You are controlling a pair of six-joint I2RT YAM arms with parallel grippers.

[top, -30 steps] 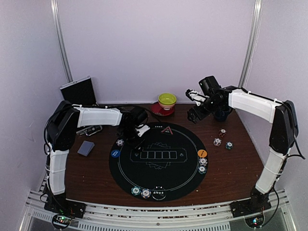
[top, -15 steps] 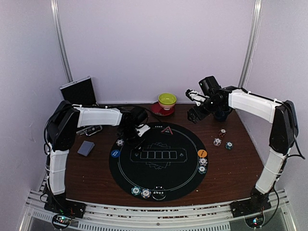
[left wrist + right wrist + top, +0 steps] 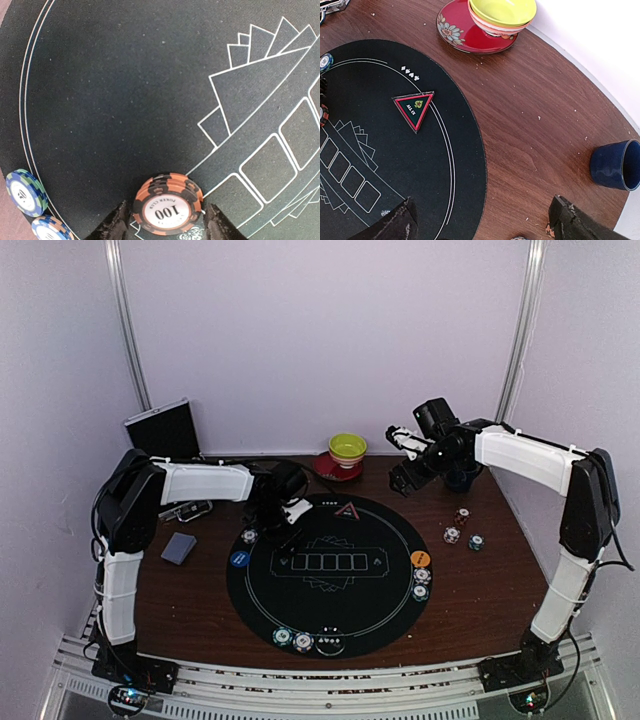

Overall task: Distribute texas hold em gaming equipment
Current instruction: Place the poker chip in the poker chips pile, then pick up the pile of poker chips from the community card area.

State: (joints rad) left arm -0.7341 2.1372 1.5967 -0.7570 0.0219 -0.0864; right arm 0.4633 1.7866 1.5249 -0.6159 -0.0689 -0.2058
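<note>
We have the left gripper (image 3: 167,217) down over the far-left part of the round black felt mat (image 3: 300,605), jaws a little apart, one finger on each side of a short stack of orange-and-black striped poker chips (image 3: 167,200). The stack lies flat on the mat, face up, 100 printed on top. It is round, so there is no long axis to give. We see a thin gap at the right finger; on the left we cannot tell whether it touches. Nothing is clamped or lifted.

At the mat's rim nearby are a blue-and-green striped chip (image 3: 25,191) and a blue-and-orange chip (image 3: 47,230), both flat.

The grey-blue deck of playing cards (image 3: 180,547) sits on the brown wooden table (image 3: 490,590) left of the mat, back up, long axis running roughly away from the arm bases.

Three loose chips (image 3: 452,535) lie on the wood right of the mat.

The right gripper (image 3: 481,212) hangs above the mat's far-right edge, jaws spread wide, nothing between them.
</note>
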